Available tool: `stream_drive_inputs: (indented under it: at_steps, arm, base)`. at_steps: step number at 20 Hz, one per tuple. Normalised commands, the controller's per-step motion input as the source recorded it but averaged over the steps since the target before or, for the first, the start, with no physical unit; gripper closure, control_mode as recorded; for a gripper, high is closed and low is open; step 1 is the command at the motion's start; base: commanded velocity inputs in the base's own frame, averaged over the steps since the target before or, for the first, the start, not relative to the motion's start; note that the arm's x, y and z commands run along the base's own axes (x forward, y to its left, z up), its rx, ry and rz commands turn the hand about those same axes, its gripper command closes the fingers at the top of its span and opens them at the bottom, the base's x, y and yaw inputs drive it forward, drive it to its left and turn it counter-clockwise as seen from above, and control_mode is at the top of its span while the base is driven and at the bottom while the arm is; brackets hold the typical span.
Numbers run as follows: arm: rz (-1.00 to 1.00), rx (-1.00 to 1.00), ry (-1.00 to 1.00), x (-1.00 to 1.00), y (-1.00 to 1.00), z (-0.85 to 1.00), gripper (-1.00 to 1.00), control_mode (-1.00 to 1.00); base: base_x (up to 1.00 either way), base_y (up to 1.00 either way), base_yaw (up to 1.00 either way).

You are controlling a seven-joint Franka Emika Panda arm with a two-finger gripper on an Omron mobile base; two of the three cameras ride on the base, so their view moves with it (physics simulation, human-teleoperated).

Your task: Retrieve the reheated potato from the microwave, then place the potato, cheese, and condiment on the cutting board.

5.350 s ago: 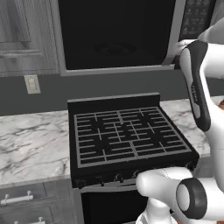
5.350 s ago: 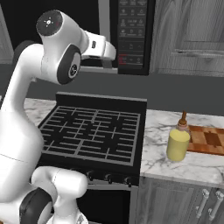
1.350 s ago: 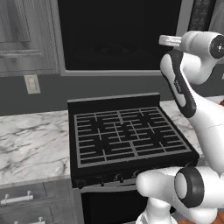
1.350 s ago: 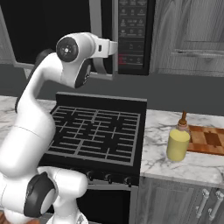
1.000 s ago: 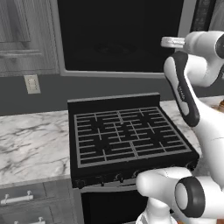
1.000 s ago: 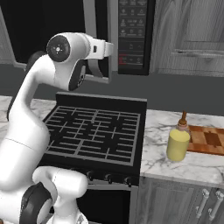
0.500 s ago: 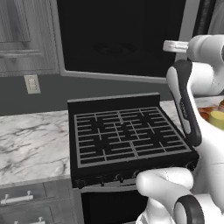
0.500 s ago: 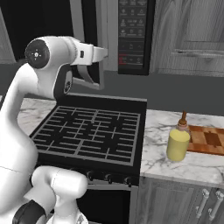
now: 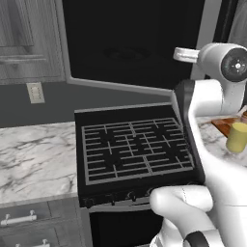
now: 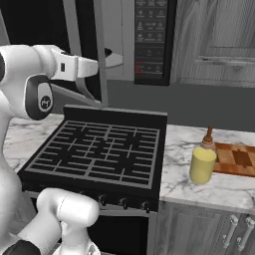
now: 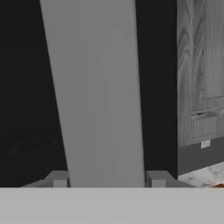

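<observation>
microwave door (image 10: 84,55) swung wider — arm drawn back

The left base view looks forward and down from behind the arm's left side, across the stove (image 9: 137,149) to the open microwave (image 9: 130,43) above it. The right base view faces the same stove (image 10: 99,149) from the other side, taking in the microwave's button panel (image 10: 152,40), the condiment (image 10: 202,162) and the cutting board (image 10: 236,159). The hand view sits very close to the grey edge of the microwave door (image 11: 98,92), looking along the gripper (image 11: 107,179)
</observation>
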Motion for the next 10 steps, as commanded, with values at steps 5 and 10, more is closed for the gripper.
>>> stream_drive_inputs:
  at_steps: [5, 10]
  arm:
    - [-0.1, 0.0, 0.03, -0.51, 0.36, 0.31, 1.0, -1.0]
    - [0.0, 0.0, 0.08, -0.5, 0.39, 0.32, 1.0, -1.0]
  base:
    - [0.0, 0.0, 0.0]
    - [0.0, 0.0, 0.0]
